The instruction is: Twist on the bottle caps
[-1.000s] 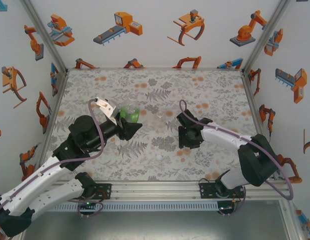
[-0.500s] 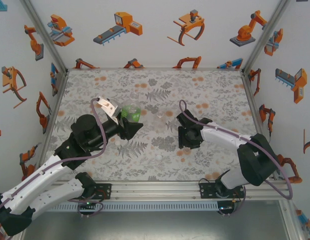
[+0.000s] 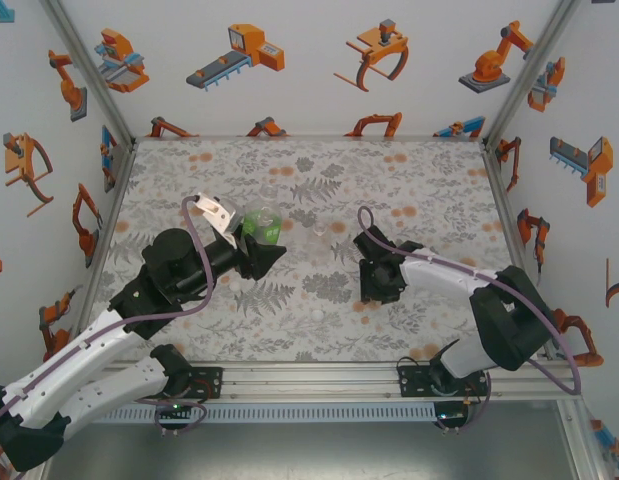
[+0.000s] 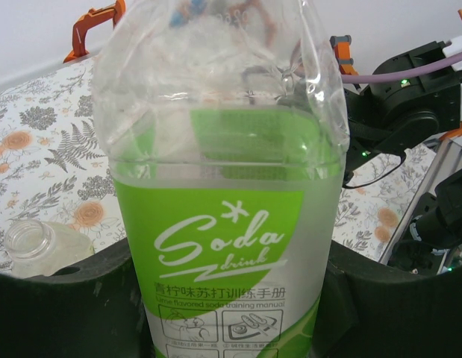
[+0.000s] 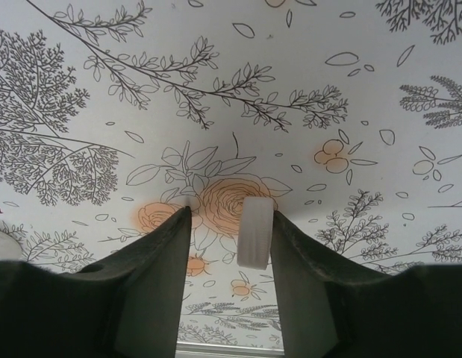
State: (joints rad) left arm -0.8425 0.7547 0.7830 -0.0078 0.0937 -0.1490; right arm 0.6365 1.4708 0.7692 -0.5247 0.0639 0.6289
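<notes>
Left gripper (image 3: 257, 250): I find it closed on the green-tinted bottle (image 3: 261, 222). In the left wrist view the dark fingers (image 4: 74, 306) press both sides of the bottle's green "Soda drink" label (image 4: 227, 224), and its clear upper part rises past the top of the picture. The bottle sits at mid-left over the flower-printed table (image 3: 419, 180). I cannot see its neck.

An uncapped bottle (image 4: 33, 242), pale and clear with an open mouth, stands just beside the left finger.

Right gripper (image 3: 379, 290): it is low over the table, right of centre, pointing down. In the right wrist view (image 5: 231, 224) its jaws stand apart. A whitish bottle cap (image 5: 255, 231), seen on edge, lies against the finger on the right side of that picture. A strip of tablecloth shows between the cap and the other finger. I cannot tell whether the cap rests on the table.

A loose cap (image 3: 316, 315) lies on the table between the two arms, apart from both grippers.
</notes>
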